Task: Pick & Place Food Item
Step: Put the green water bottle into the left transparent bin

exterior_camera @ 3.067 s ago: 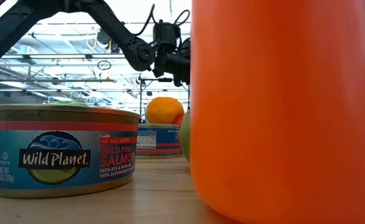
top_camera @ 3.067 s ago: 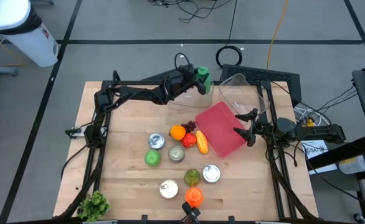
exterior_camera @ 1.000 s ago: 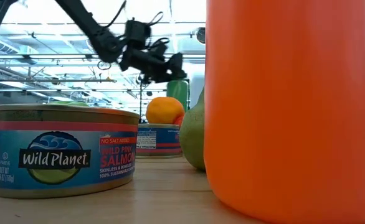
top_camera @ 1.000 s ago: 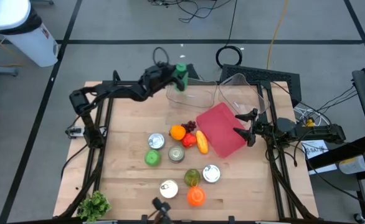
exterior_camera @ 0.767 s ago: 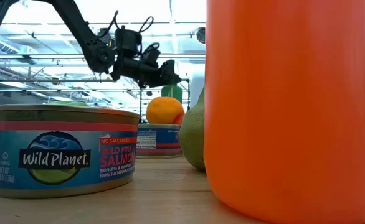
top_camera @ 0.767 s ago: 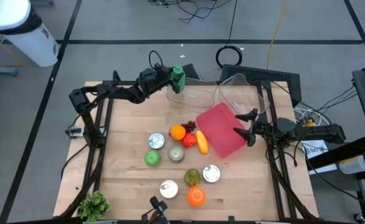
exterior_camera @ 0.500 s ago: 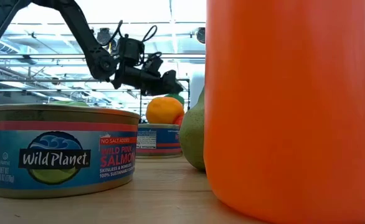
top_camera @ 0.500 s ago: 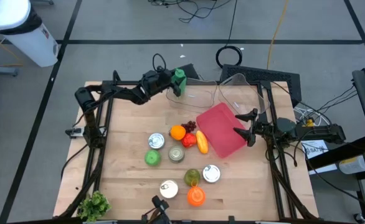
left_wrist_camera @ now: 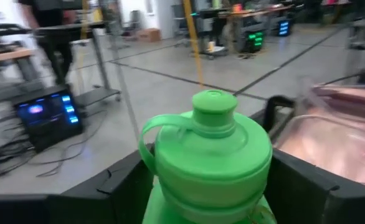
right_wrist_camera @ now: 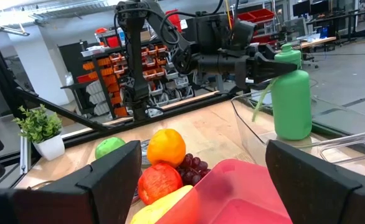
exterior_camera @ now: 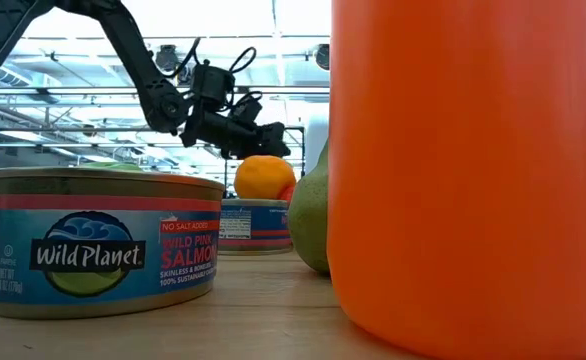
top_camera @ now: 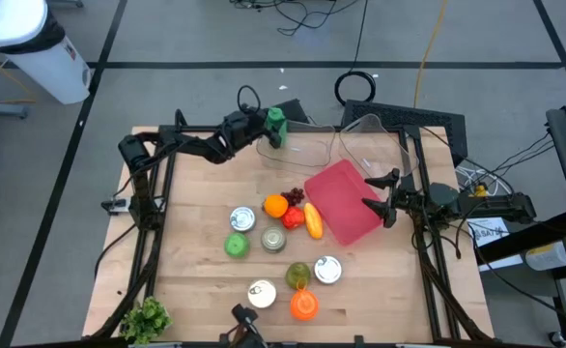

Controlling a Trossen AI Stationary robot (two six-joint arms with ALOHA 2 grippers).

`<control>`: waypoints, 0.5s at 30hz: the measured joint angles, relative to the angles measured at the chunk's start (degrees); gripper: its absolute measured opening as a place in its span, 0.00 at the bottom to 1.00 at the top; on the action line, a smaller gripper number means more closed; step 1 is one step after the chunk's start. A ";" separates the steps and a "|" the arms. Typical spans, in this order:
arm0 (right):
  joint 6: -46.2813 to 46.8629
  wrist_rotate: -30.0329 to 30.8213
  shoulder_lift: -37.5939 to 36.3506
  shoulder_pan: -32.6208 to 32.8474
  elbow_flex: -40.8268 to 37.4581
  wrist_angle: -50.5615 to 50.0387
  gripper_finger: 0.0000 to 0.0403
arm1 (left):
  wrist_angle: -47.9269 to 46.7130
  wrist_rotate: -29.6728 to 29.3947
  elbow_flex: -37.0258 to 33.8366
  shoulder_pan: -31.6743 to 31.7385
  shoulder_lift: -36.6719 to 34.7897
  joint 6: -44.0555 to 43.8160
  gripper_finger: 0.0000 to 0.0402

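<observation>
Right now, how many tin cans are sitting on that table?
4 cans: one left of the orange, one just in front of the fruit, one right of the pear, one left of the orange bottle. None looks hidden.

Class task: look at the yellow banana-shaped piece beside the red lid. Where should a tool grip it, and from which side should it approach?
Grip the banana across its narrow middle, coming straight down from above. It lies flat and elongated on the table, with the red lid close on one long side and the tomato on the other, so a sideways approach looks crowded.

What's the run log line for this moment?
left pincer: part open around green bottle | over clear bin | right pincer: open, idle
</observation>
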 joint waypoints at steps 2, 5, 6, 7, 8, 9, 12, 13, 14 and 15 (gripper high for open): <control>0.02 -0.02 0.00 0.00 0.00 0.00 0.81 | -0.45 -1.70 0.00 -0.38 0.00 1.05 0.75; 0.01 -0.02 0.00 0.00 0.01 0.00 0.81 | -0.43 -1.89 0.00 -0.87 0.02 1.53 0.81; 0.02 -0.02 0.00 0.00 0.02 0.00 0.81 | -0.41 -1.90 0.00 -1.07 0.02 1.47 0.83; 0.02 -0.01 0.00 0.00 0.01 0.00 0.81 | -0.47 -1.87 0.00 -1.14 -0.04 1.34 0.84; 0.00 -0.02 0.00 0.00 0.01 0.00 0.81 | -0.72 -1.77 0.00 -1.25 -0.25 1.20 0.86; 0.02 0.00 0.00 0.00 0.01 0.00 0.81 | -0.68 -1.79 0.00 -1.46 -0.45 1.10 0.87; 0.00 -0.02 0.00 0.00 0.00 0.00 0.81 | -0.64 -1.84 0.00 -1.77 -1.71 2.03 0.91; 0.01 -0.01 0.00 0.00 0.01 0.00 0.81 | -0.63 -1.85 0.00 -1.81 -2.19 2.58 0.92; 0.00 0.00 0.00 0.00 0.00 0.00 0.81 | -0.65 -1.86 0.00 -1.83 -2.63 3.02 0.93; 0.01 -0.02 0.00 0.00 0.00 0.00 0.81 | -0.66 -1.87 0.00 -1.83 -3.09 3.38 0.93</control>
